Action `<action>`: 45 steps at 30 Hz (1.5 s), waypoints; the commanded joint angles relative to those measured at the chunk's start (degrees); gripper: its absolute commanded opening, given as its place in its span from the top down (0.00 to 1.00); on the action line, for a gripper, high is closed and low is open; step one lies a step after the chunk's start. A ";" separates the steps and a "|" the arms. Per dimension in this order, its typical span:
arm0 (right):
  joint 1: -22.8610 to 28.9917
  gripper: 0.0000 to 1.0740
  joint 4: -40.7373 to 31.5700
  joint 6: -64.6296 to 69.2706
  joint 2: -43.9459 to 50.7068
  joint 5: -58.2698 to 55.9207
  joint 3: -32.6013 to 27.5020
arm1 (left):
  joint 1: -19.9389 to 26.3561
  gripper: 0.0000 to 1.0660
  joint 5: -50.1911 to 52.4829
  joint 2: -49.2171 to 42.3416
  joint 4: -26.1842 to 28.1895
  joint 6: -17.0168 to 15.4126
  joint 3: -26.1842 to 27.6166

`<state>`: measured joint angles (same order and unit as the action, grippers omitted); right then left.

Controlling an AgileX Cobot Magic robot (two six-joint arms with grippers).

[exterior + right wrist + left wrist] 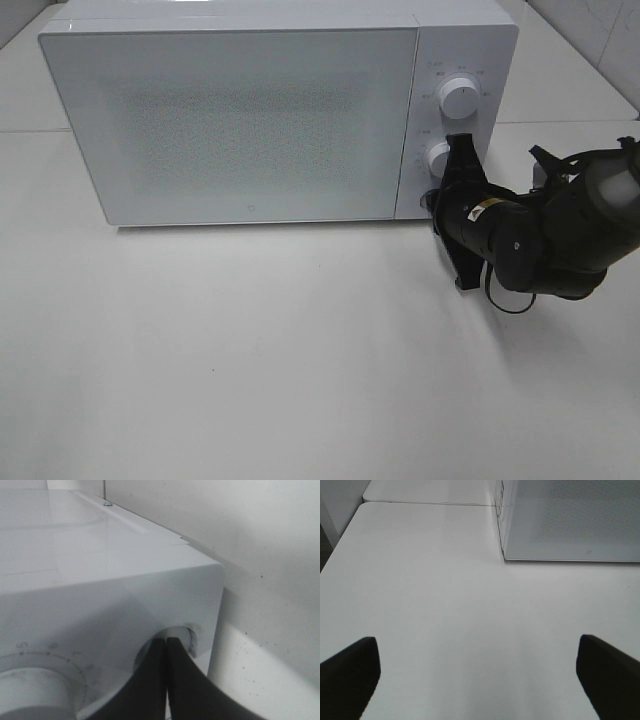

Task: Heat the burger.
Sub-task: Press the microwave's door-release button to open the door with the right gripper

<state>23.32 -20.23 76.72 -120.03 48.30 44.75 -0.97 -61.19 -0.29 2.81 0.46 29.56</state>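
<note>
A white microwave [250,110] is being shown standing at the far side of the worktop [250,380], its frosted door shut. The burger is not being seen in any view; it is being judged to lie behind that door, though this cannot be confirmed. The right pincer [434,200], pressed together with nothing between its tips, is being held against a small round button [187,637] at the bottom of the control panel, below both knobs. The left pincer [476,639] is being kept spread wide and empty over bare worktop, near the microwave's left end and apart from it. Several risks are being judged from here. The narrow tips could be slid off the button's rim onto the panel or the lower knob, so that a setting is being altered instead. A hard push could be shifting the light microwave backward on the smooth worktop. If the button is the door release, the door could be sprung open towards the near side. If the burger is not inside, an empty oven would be being run.
</note>
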 commanded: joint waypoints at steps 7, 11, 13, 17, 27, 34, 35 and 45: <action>-0.97 1.00 0.86 -0.52 -0.86 8.25 5.67 | 0.06 0.05 -0.23 -0.52 0.11 -0.46 0.11; -0.97 1.00 0.29 -0.97 -0.92 7.79 6.76 | 0.06 0.05 -0.23 -0.52 0.11 -0.46 0.11; -0.97 1.00 0.11 -0.97 -1.20 8.08 7.05 | 0.06 0.05 -0.23 -0.52 0.11 -0.46 0.11; -0.97 1.00 0.23 -0.97 -1.20 7.79 6.88 | 0.06 0.05 -0.23 -0.52 0.11 -0.46 0.11; -0.86 1.00 1.55 -0.74 -0.74 4.53 6.65 | 0.06 0.05 -0.23 -0.52 0.11 -0.46 0.11; -0.11 1.00 1.32 1.60 -0.69 4.64 3.95 | 0.06 0.05 -0.23 -0.52 0.11 -0.46 0.11; 0.06 1.00 1.20 1.95 -0.69 4.64 3.67 | 0.06 0.05 -0.23 -0.52 0.11 -0.46 0.11; 1.15 1.00 1.72 2.23 -0.69 0.17 1.78 | 0.06 0.05 -0.23 -0.52 0.11 -0.46 0.11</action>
<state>23.95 -20.17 78.38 -121.41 47.04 46.47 -0.97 -61.19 -0.29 2.81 0.46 29.56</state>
